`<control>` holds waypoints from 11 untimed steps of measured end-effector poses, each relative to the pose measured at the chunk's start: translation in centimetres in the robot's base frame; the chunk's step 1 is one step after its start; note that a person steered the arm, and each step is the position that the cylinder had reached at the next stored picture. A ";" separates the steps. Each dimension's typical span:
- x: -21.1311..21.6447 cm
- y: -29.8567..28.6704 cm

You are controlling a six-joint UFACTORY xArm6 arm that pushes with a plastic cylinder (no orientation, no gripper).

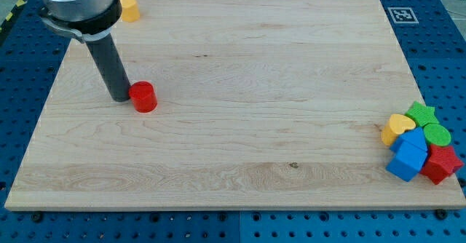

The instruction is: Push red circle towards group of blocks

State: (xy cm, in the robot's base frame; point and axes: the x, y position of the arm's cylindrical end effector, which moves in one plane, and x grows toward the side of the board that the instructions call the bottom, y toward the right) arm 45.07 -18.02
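altogether eight blocks lie on the wooden board (233, 170): one red circle (143, 97), one yellow block (129, 9) at the view's top left, and a cluster of six at the view's right edge: yellow heart (397, 127), green star (421, 113), green circle (437, 134), two blue blocks (408, 154), one red block (441, 164). the red circle is a short upright cylinder, round, with no long axis or heading, in the board's left part. my tip (119, 97), a bare rod holding nothing, sits just left of it, about touching.
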 end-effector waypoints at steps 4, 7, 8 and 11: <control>0.9 2.4; 0.9 7.2; 0.9 11.0; 2.3 12.8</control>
State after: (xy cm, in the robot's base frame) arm 47.37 -5.20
